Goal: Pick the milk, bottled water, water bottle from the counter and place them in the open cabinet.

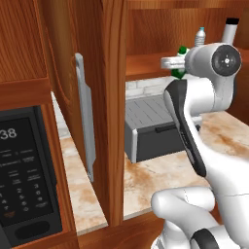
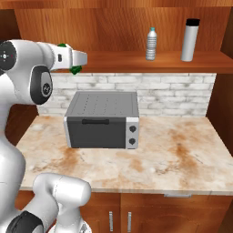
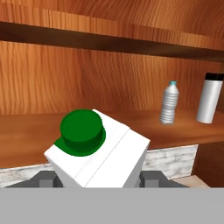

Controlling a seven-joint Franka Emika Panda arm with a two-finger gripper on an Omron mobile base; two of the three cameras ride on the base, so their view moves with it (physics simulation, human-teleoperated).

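My gripper (image 3: 98,179) is shut on the milk (image 3: 96,153), a white carton with a green cap. In the base views the gripper (image 1: 177,63) (image 2: 76,60) holds the milk (image 1: 183,50) (image 2: 75,69) at the left end of the open cabinet's shelf (image 2: 127,61) (image 3: 26,131). I cannot tell whether the carton touches the plank. The bottled water (image 1: 200,35) (image 2: 151,44) (image 3: 169,103) and the silver water bottle (image 1: 230,30) (image 2: 190,40) (image 3: 208,98) stand upright on that shelf, further right. The counter is in view.
A grey toaster oven (image 1: 151,129) (image 2: 102,120) sits on the stone top (image 2: 182,154) under the shelf, against white brick (image 2: 173,93). The cabinet door with its long silver handle (image 1: 85,121) stands open at the left, to the right of a black microwave (image 1: 24,180).
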